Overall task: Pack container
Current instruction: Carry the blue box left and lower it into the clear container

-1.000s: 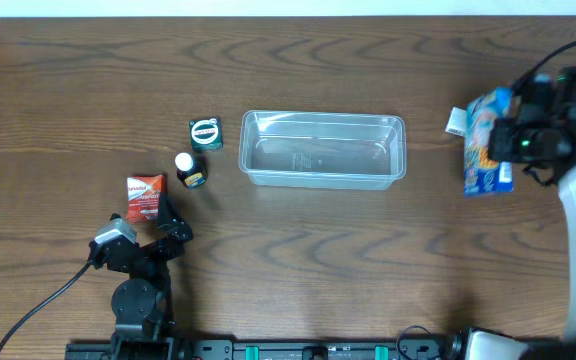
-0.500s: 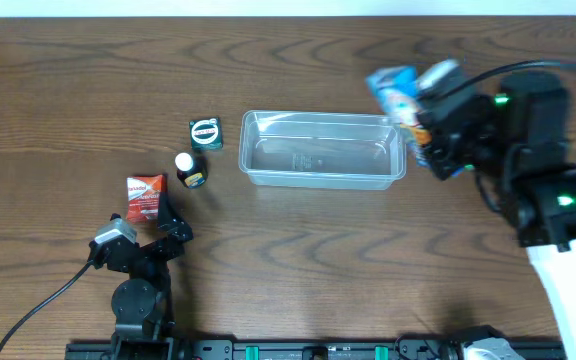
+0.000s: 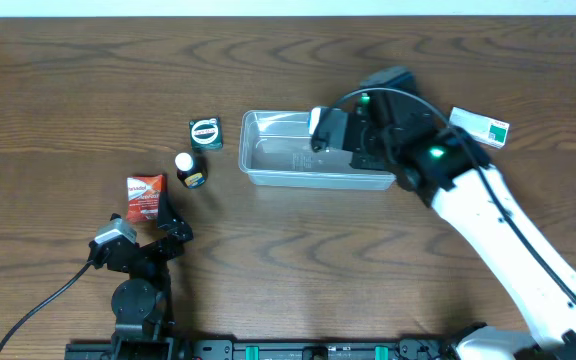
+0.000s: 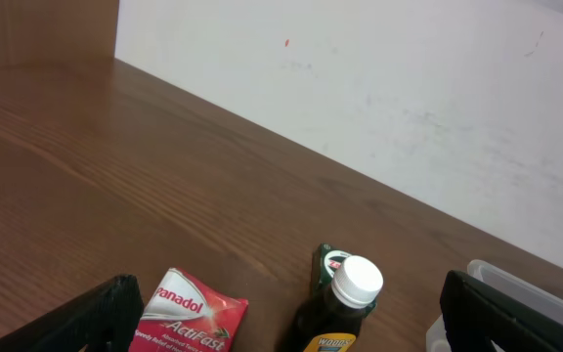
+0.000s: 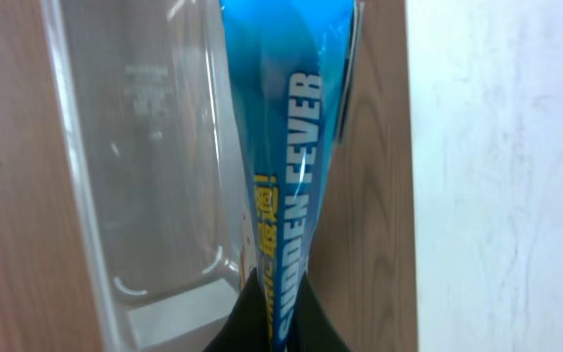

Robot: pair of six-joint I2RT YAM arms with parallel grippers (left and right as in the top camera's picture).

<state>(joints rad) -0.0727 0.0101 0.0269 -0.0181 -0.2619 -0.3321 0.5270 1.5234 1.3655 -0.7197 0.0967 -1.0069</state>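
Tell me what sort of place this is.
Likely a robot test bench: a wood-grain table against a plain white wall, with a clear container, a Panadol box and a small bottle laid out for packing.

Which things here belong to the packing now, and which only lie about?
In use: container, packet held in right claw.
Lying about, untouched: red box, bottle, green box, white box.

Right gripper is closed on one end of a blue packet lettered "SUDDEN FEVER". The packet overlaps one long rim of the clear container, which stands on a wooden table.
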